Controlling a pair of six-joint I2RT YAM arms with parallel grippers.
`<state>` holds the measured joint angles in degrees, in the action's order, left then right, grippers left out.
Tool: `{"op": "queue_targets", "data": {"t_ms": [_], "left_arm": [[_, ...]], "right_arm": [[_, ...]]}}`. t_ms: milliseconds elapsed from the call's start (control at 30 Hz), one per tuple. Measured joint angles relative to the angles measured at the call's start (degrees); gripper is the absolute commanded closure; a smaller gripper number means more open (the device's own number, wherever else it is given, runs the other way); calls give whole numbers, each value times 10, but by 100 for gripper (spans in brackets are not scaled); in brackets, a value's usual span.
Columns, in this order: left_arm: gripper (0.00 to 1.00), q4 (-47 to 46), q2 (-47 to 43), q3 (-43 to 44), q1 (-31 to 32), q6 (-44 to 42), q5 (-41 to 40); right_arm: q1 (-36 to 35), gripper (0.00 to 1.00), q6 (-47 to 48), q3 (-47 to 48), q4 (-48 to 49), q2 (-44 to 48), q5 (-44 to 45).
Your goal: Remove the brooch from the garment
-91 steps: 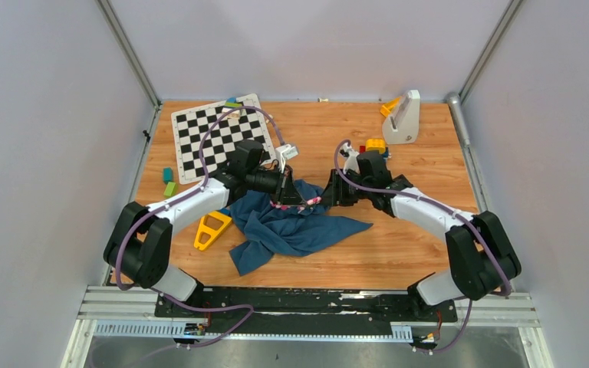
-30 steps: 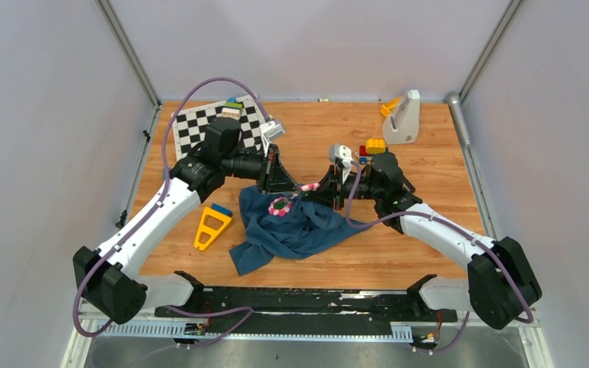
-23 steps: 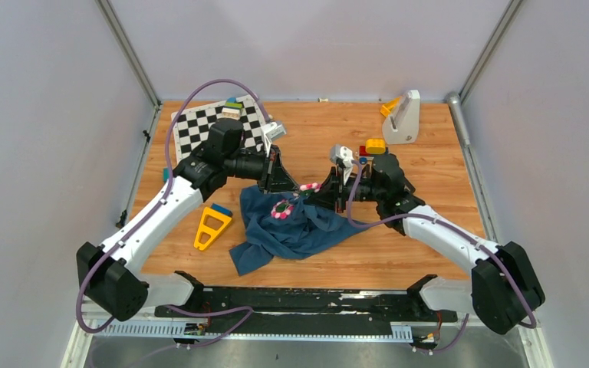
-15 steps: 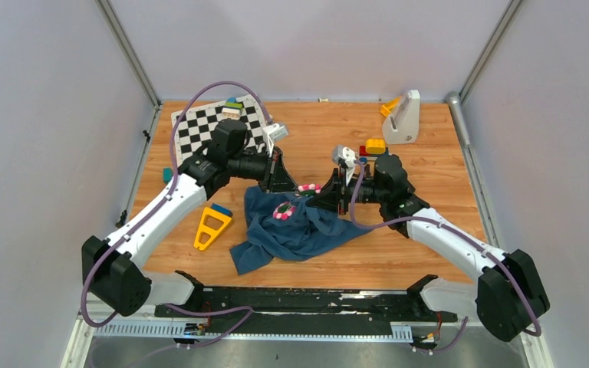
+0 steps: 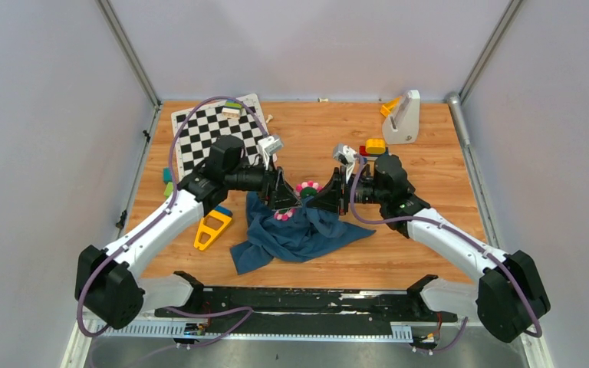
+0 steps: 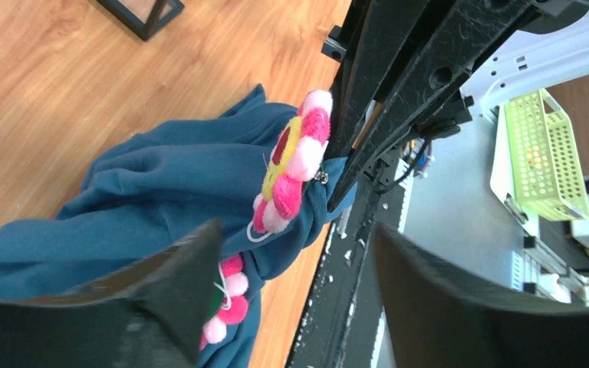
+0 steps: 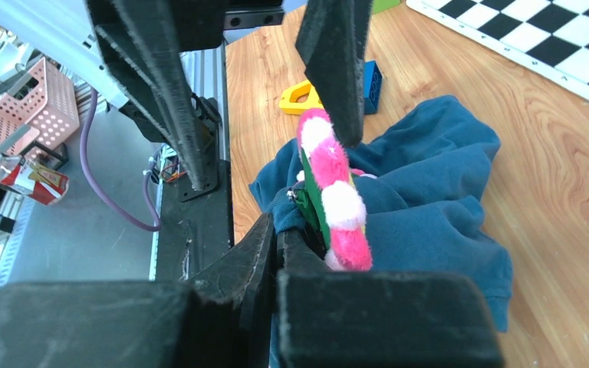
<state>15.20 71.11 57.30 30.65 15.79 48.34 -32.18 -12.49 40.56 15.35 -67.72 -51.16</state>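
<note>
Wooden table (image 5: 429, 130): blue garment (image 5: 299, 234) at centre. Right gripper (image 7: 278, 230) clamped on garment beside lifted brooch (image 6: 291, 172). Left gripper (image 6: 291, 241) spread wide, empty. Advice: close squarely across petals, pull left.

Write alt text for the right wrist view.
The right gripper is shut on a fold of the blue garment, right beside the pink-and-white flower brooch, which stands edge-on. The left gripper hangs open just beyond it, one finger close to the brooch's top. A wooden table lies underneath.
</note>
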Motion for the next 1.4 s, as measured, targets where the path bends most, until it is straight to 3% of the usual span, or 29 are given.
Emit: {"op": "queue_targets", "data": {"t_ms": [133, 500, 700, 933, 1200, 1400], "left_arm": [[4, -64, -38, -54, 0, 8, -27], [5, -367, -110, -257, 0, 26, -76], [18, -503, -144, -326, 0, 21, -81], [22, -640, -96, -343, 0, 43, -47], [22, -715, -24, -336, 0, 90, -7], [33, -786, 19, -321, 0, 137, 8]], "right_arm": [[0, 100, -31, 0, -16, 3, 12], [0, 100, -126, -16, -23, 33, 17], [0, 100, -161, -23, -18, 38, 11], [0, 100, -177, -24, -12, 38, -4], [0, 100, -181, -31, -7, 39, -14], [0, 100, -183, -33, 3, 39, -23]]}}
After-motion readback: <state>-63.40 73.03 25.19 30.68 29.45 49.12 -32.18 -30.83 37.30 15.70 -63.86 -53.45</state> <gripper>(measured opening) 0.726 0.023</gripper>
